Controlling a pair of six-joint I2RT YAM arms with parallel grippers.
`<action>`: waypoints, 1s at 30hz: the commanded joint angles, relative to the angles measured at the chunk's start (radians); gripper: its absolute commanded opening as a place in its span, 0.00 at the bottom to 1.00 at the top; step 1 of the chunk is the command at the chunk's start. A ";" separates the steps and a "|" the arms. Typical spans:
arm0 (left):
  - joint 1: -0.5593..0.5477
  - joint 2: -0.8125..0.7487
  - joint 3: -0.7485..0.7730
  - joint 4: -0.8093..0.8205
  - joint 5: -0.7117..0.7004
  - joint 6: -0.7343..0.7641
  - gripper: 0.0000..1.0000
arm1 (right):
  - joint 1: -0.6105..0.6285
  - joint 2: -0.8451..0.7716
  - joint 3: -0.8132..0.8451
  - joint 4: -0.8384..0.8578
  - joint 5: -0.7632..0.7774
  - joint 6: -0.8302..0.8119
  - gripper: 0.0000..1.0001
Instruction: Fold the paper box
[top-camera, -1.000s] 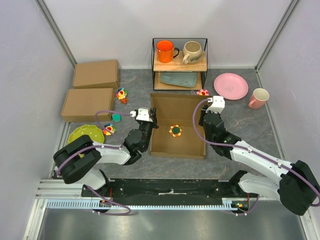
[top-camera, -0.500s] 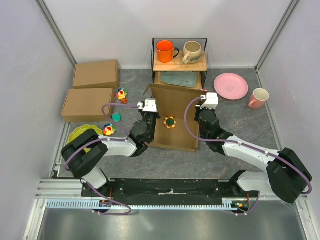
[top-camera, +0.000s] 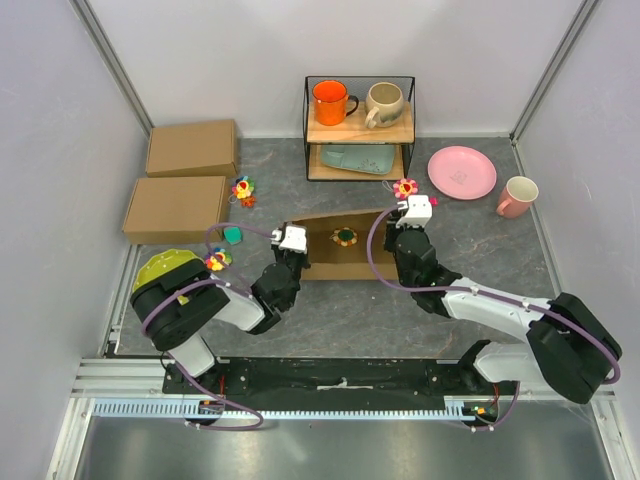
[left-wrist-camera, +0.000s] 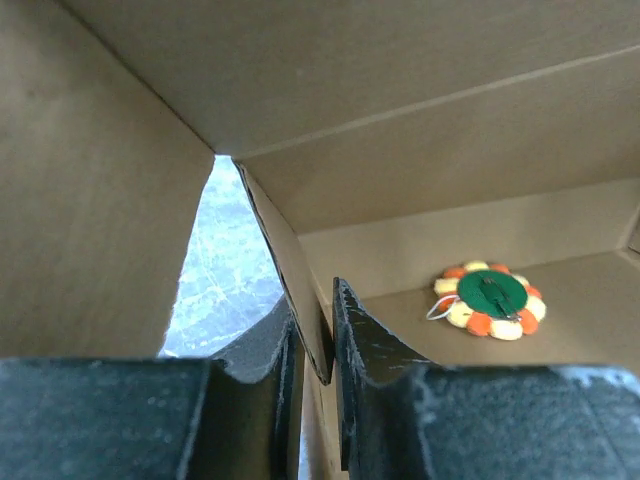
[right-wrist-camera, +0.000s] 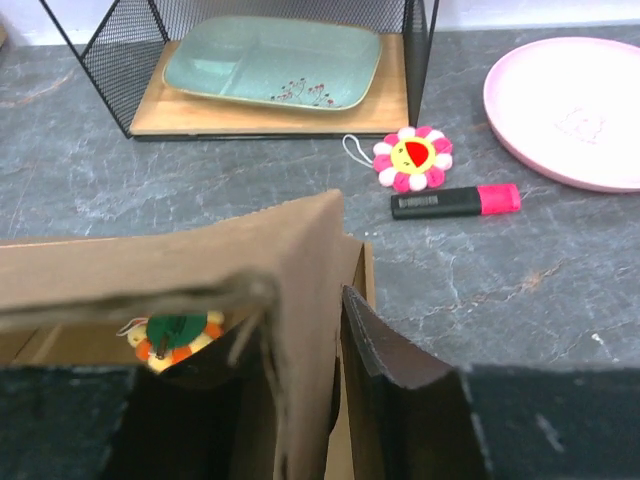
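Edgewise, paper box (left-wrist-camera: 400, 90) inside left gripper (left-wrist-camera: 315, 335)

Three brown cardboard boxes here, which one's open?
The paper box at centre: a flower toy shows inside, and the left gripper and right gripper pinch its sides. The two other boxes, far left, are closed.

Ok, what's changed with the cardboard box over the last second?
The left claw and right claw, each clamped on a side of the paper box, have folded it up from lying open, so it looks shorter. The flower toy inside slid farther back. The spare boxes, mugs and plates stayed.
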 joint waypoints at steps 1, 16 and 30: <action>-0.021 -0.005 -0.039 0.311 0.062 -0.091 0.22 | 0.035 -0.036 -0.035 0.044 -0.077 0.057 0.35; -0.021 -0.209 -0.126 0.248 0.132 -0.018 0.29 | 0.087 -0.374 -0.048 -0.290 -0.045 0.078 0.64; -0.024 -0.292 -0.169 0.088 0.113 -0.055 0.31 | 0.093 -0.723 -0.040 -0.464 -0.123 0.083 0.72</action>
